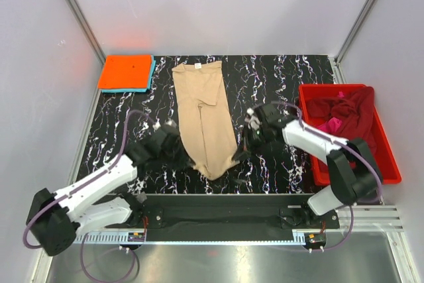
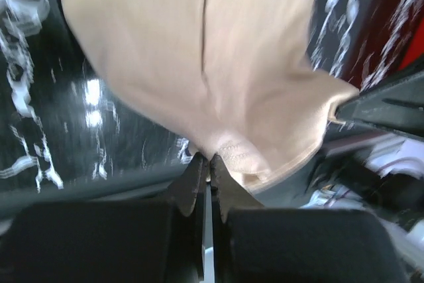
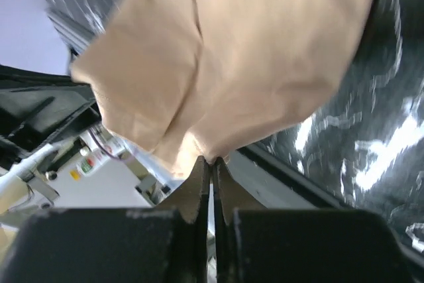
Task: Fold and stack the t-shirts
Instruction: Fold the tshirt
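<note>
Tan t-shirt [image 1: 202, 117], near edge clamped by left end effector [image 2: 209, 161] and right end effector [image 3: 212, 162]: thin pinches may slip, skewing the fold.

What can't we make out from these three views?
- Top view: the left pincer and right pincer are hidden under their own wrists. Only the wrist views show them shut on the tan t-shirt.
- Top view: the orange t-shirt covers the blue t-shirt except for an edge.
- Top view: the maroon t-shirt and pink t-shirt are heaped in the red bin, so the count is unclear.
- Wrist views: blurred, and the frame edge cuts off the tan cloth.
</note>
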`<act>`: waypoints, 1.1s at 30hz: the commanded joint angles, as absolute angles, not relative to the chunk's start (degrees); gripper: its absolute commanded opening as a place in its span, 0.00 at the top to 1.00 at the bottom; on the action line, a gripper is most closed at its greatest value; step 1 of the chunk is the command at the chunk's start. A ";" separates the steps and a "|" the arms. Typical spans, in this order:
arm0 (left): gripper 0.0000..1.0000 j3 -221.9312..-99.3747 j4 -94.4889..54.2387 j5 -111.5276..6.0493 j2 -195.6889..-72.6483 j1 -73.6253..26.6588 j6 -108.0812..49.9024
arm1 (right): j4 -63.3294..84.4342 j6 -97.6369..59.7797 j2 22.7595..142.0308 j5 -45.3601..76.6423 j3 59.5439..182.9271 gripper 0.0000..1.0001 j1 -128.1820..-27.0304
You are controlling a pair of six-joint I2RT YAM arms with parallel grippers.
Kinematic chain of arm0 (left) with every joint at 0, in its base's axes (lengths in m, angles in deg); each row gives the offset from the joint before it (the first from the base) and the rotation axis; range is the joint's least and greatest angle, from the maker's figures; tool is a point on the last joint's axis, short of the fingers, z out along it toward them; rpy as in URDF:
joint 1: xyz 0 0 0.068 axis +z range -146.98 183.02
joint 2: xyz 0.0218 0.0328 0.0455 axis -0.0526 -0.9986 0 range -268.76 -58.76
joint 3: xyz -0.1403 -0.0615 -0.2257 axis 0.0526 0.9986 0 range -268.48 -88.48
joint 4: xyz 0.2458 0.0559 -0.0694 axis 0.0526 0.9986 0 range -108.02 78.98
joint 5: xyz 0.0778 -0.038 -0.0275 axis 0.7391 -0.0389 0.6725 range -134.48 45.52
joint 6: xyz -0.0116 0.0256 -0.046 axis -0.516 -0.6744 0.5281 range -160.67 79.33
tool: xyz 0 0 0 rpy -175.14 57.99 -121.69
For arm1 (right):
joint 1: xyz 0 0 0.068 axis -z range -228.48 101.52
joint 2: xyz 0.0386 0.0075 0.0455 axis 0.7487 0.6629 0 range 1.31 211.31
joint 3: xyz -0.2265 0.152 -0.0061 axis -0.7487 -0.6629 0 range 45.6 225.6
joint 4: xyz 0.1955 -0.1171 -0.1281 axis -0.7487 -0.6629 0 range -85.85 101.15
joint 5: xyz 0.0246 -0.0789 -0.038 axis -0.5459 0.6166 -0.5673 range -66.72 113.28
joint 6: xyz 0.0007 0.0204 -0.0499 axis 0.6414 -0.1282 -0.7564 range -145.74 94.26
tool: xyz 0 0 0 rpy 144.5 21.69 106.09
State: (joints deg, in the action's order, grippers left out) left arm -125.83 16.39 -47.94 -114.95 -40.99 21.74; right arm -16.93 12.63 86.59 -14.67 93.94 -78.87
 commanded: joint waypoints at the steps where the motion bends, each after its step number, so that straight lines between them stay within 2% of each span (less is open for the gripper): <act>1: 1.00 -130.05 13.55 -51.85 -120.26 -33.04 14.54 | -22.07 8.89 92.53 -13.54 103.24 1.00 -75.65; 5: 1.00 -136.02 10.99 -54.32 -129.14 -22.85 7.17 | -26.46 4.59 101.40 -13.63 114.92 1.00 -72.39; 12: 1.00 -148.14 9.05 -57.92 -143.74 -14.57 1.96 | -33.40 0.98 118.71 -15.48 137.76 1.00 -68.43; 23: 1.00 -155.80 7.64 -60.39 -153.42 -9.29 2.66 | -41.14 -3.33 132.26 -17.58 158.78 1.00 -65.62; 33: 1.00 -161.08 8.61 -61.35 -158.87 -7.62 2.66 | -41.77 -2.63 140.17 -21.45 167.50 1.00 -65.00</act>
